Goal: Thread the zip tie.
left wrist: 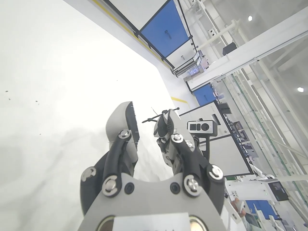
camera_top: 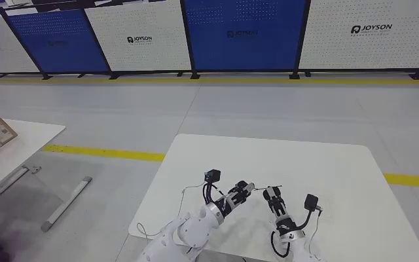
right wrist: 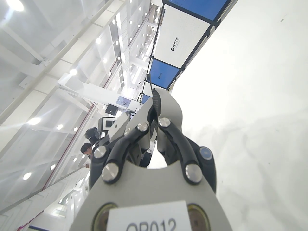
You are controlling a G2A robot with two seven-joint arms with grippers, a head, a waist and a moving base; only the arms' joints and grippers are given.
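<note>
Holding side: right gripper (right wrist: 155,94), fingers pressed together on the zip tie (right wrist: 149,82), thin black strip protruding past the fingertips.
Left gripper (left wrist: 150,106): fingers partly open.
Zip tie position: over the white table (camera_top: 314,164), between the two grippers, crossing just beyond one left fingertip; apparently not touching it, view unclear.
Arms: side by side at the table's near edge.

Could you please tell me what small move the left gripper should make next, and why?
Probably close the left gripper: its jaws stand open, apparently around the free end of the zip tie, whose other part the right gripper pinches.
</note>
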